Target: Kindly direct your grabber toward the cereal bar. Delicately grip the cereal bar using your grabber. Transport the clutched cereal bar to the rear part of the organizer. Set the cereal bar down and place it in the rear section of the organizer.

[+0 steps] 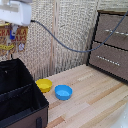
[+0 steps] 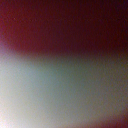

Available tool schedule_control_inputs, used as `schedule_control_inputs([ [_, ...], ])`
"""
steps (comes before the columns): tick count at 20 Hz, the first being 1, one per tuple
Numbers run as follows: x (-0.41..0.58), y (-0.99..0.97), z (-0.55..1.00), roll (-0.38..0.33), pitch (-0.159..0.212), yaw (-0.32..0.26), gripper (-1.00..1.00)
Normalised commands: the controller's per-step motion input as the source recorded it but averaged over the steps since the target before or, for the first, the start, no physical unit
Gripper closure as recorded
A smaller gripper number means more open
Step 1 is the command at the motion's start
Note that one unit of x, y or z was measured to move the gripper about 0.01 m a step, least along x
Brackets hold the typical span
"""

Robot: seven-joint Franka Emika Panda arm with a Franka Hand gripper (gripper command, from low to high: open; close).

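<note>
The cereal bar point(image 1: 19, 36), yellow-orange with red print, hangs upright high at the exterior view's left, above the black organizer point(image 1: 20, 100). My grabber point(image 1: 11, 32) comes down from the white arm block at the top left corner. Its dark, blue-tipped fingers are shut on the cereal bar. The bar is well clear of the organizer's rim, over its rear part. The wrist view is a blur of dark red over pale grey-green, and nothing in it can be made out.
A yellow bowl point(image 1: 44, 85) and a blue bowl point(image 1: 63, 92) sit on the wooden table point(image 1: 95, 100) beside the organizer. A brown drawer cabinet point(image 1: 111, 44) stands at the exterior view's right. A cable point(image 1: 60, 42) runs from the arm across the wicker backdrop.
</note>
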Motion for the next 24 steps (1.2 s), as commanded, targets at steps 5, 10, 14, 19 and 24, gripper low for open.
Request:
schedule_control_inputs([
  [5,0.714,0.3,-0.44,0.0,0.092,-0.083,1.0],
  [10,0.415,0.19,-0.4,-0.014,0.112,-0.098,1.0],
  [14,0.02,0.32,-0.05,-0.079,0.274,-0.085,-1.0],
  [19,0.029,0.1,0.18,-0.081,0.234,-0.12,-1.0],
  [24,0.063,0.0,0.46,-0.047,0.069,-0.103,-1.0],
])
